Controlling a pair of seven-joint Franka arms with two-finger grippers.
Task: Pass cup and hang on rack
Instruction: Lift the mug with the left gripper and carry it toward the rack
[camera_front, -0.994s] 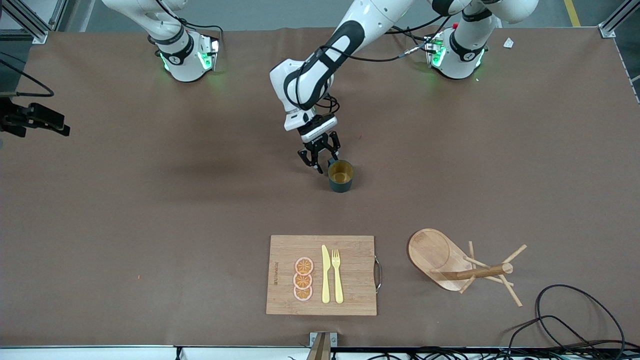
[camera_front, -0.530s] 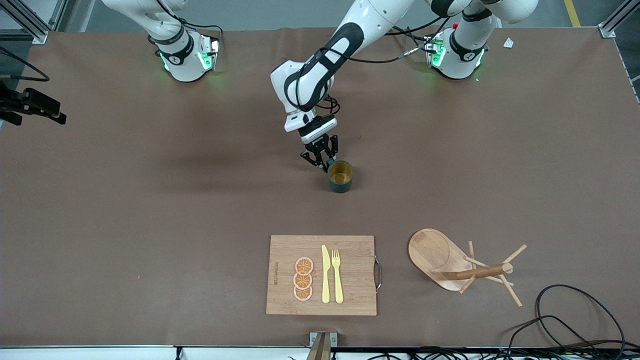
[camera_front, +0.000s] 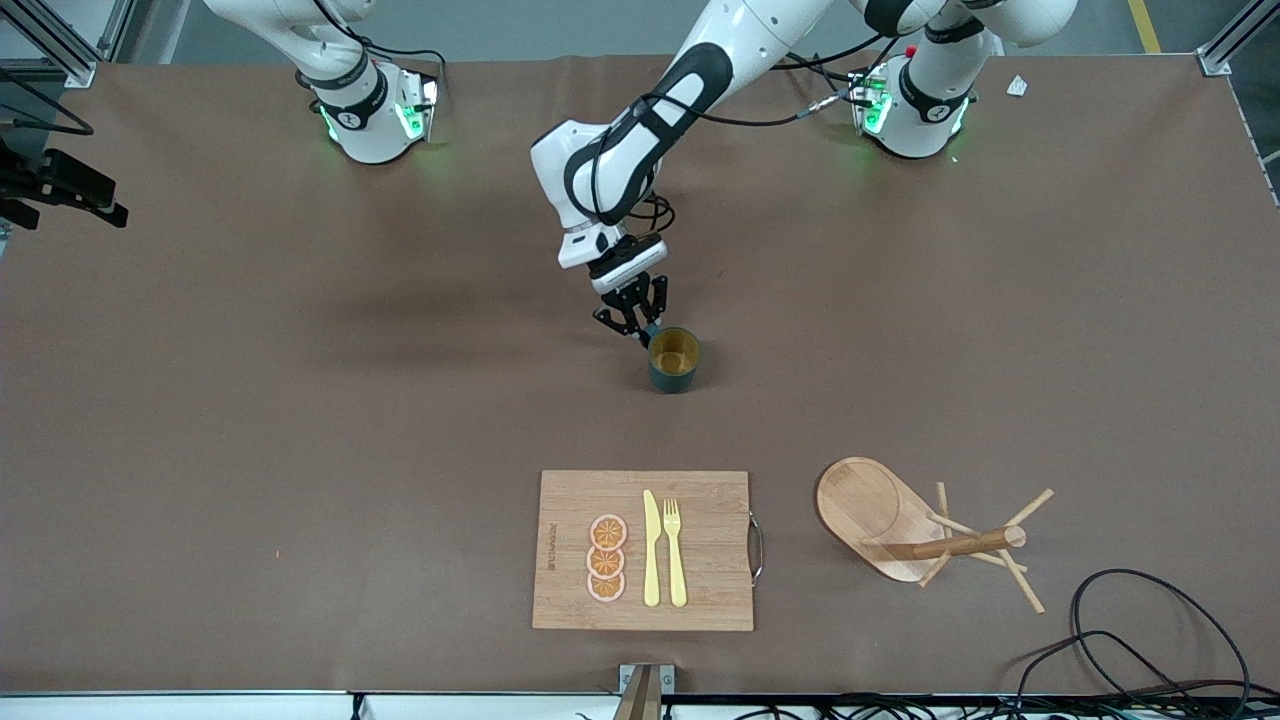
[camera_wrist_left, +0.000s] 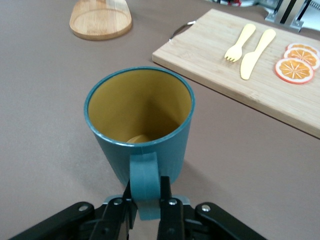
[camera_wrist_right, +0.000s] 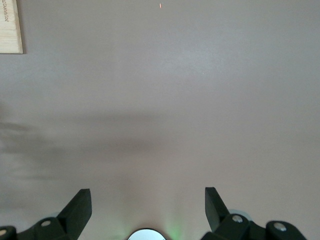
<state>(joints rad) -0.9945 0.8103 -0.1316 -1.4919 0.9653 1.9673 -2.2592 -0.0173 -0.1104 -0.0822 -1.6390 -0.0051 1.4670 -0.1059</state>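
1. At the front view's edge by the right arm's end, we see the right gripper (camera_wrist_right: 147, 212) held over bare brown table (camera_front: 300, 420); its fingers are spread wide and hold nothing.
2. Mid-table, we find the left gripper (camera_front: 640, 325) with its jaws closed on the side handle of the small dark teal cup with a mustard-yellow inside (camera_front: 673, 359), which is upright.
3. Nearer the camera lies the rectangular wooden cutting board (camera_front: 710, 540) with orange slices (camera_front: 607, 558), a yellow knife (camera_front: 651, 548) and fork (camera_front: 674, 550).
4. Beside it, toward the left arm's end, we see the light wooden mug rack (camera_front: 900, 525).
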